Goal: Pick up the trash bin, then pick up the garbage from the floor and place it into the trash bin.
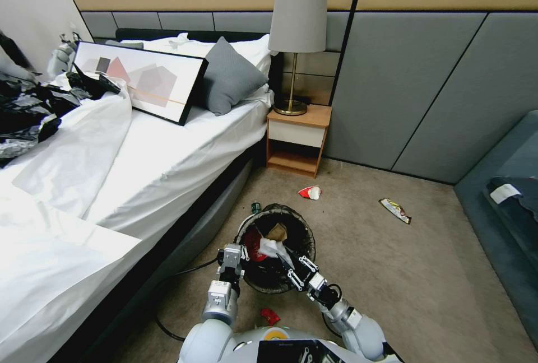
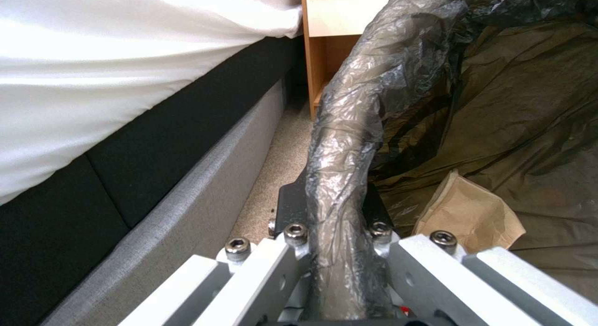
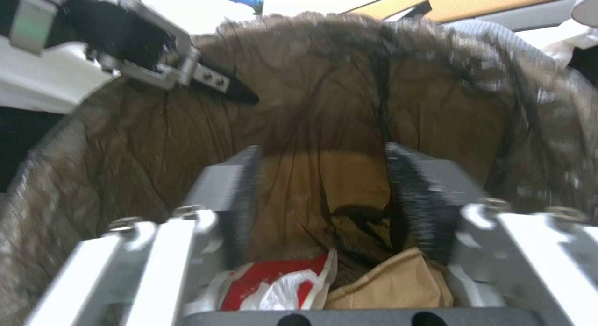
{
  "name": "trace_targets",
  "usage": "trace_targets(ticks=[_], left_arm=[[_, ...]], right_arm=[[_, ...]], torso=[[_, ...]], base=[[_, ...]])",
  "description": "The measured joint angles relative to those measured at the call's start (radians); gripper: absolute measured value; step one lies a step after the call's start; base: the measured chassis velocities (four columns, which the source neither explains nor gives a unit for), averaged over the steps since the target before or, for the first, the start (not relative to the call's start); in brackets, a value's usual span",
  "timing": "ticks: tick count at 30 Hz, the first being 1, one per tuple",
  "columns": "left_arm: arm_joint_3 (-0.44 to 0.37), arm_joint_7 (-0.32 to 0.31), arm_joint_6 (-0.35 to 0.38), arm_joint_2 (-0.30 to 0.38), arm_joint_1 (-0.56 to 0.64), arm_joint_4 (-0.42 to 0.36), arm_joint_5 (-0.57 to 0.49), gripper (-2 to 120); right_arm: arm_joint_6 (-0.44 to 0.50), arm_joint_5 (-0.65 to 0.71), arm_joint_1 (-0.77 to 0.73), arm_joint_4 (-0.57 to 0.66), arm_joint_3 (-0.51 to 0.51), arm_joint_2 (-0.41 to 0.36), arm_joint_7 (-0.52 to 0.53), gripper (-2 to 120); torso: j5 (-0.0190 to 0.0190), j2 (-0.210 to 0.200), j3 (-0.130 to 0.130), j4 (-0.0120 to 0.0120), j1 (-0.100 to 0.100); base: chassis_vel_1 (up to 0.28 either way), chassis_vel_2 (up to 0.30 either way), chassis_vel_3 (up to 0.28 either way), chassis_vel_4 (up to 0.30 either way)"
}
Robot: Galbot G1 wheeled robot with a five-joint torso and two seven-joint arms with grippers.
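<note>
white bed (image 1: 140,150), lamp (image 1: 297,38) on nightstand (image 1: 297,139), carpet (image 1: 437,273).

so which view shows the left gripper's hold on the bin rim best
The left wrist view: the left gripper is shut on the bag-wrapped rim of the trash bin, its fingers on either side. The head view shows it at the rim from above. The right wrist view shows it farther off at the rim.

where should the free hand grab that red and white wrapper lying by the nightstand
Judging from the head view, the wrapper lies low and crumpled on open carpet, clear of the nightstand. Coming straight down from above and pinching across its raised red fold looks best. The right hand, open over the bin, is free; the left hand is clamped on the bin's rim.
</note>
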Motion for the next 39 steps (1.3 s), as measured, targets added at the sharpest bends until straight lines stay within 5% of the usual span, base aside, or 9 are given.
trace_targets(ticks=[11, 22, 26, 29, 39], left_arm=[[0.006, 0.0, 0.0, 0.0, 0.007, -0.004, 0.005, 0], [0.007, 0.001, 0.0, -0.002, 0.005, -0.004, 0.007, 0], [0.002, 0.001, 0.0, -0.002, 0.003, 0.001, 0.005, 0], [-0.001, 0.0, 0.0, -0.005, -0.002, 0.009, 0.004, 0], [-0.009, 0.0, 0.0, -0.004, -0.007, 0.013, -0.002, 0]], right_arm=[[-0.001, 0.0, -0.006, 0.021, 0.008, -0.013, -0.001, 100], [0.006, 0.002, -0.01, 0.062, 0.027, -0.012, 0.011, 100], [0.015, -0.01, -0.025, 0.141, 0.034, 0.003, 0.087, 100], [0.011, -0.063, -0.037, 0.247, 0.053, 0.036, 0.267, 100], [-0.007, -0.033, -0.051, 0.298, 0.109, 0.082, 0.511, 100]], torso=[[0.0, 0.0, 0.0, 0.0, 0.0], [0.0001, 0.0, 0.0, 0.0, 0.0], [0.0, 0.0, 0.0, 0.0, 0.0], [-0.0003, 0.0, 0.0, -0.0001, 0.0], [0.0, 0.0, 0.0, 0.0001, 0.0]], base=[[0.0, 0.0, 0.0, 0.0], [0.0, 0.0, 0.0, 0.0], [0.0, 0.0, 0.0, 0.0], [0.0, 0.0, 0.0, 0.0], [0.0, 0.0, 0.0, 0.0]])
